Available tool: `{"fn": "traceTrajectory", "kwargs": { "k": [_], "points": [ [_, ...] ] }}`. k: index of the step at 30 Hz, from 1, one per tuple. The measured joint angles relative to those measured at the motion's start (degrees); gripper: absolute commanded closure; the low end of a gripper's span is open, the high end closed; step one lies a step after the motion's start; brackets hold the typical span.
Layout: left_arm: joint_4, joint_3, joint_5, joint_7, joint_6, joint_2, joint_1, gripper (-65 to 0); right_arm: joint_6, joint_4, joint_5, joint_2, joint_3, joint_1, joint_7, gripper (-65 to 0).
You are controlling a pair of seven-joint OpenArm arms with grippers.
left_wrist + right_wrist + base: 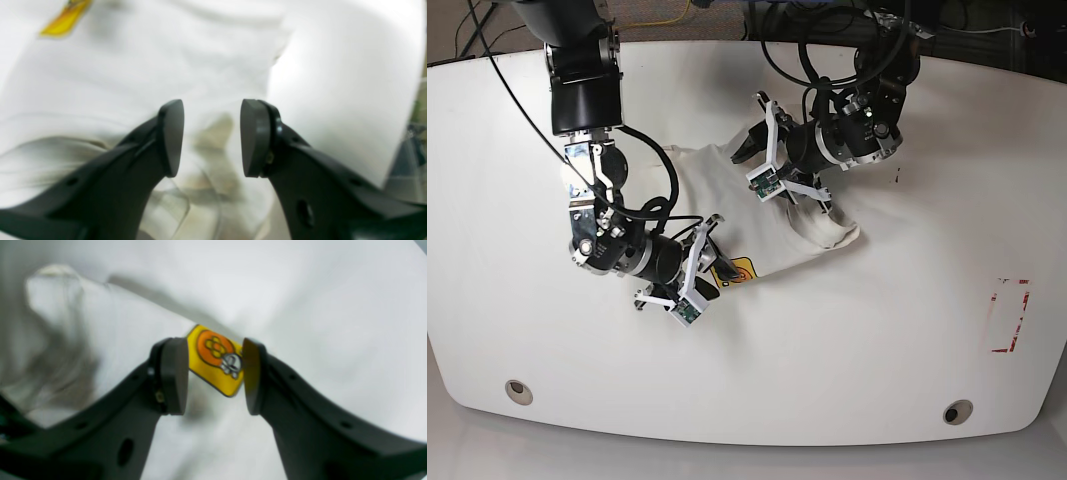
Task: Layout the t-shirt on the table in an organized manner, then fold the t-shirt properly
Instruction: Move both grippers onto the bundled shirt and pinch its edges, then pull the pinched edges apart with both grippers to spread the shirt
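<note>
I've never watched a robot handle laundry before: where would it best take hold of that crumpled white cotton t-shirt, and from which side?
Probably at the white cotton t-shirt's free edge beside the yellow-orange badge, coming in low from the front of the glossy white table. There the cloth ends in a thin hem over bare tabletop, and the right gripper already has its jaws on either side of it.

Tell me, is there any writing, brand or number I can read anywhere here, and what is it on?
No readable text in any view.
Yellow-orange badge on the t-shirt: only a picture, an orange circle with small rings, no letters.
Small circuit boards on the grippers: any markings are too small to read.
</note>
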Motion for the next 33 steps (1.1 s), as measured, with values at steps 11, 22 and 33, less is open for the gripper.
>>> {"fn": "traceTrajectory", "kwargs": {
  "k": [11,22,33],
  "points": [
    [-0.92,0.00,-0.17,-0.22,-0.02,-4.96,1.09,-25.7,-0.39,-15.32,-4.17,1.01,0.20,-0.63,15.45,-24.7],
    [-4.22,0.26,-0.61,-0.90,-0.04,-10.67,0.28,-25.7,-0.31,-15.21,2.56,6.69,0.61,-7.39,21.77,-24.6],
    [-8.98,0.26,-0.61,-0.55,-0.26,-11.21,-5.29,-25.7,-0.74,-4.28,6.80,8.41,5.90,-20.48,21.75,-24.6]
  ]
}}
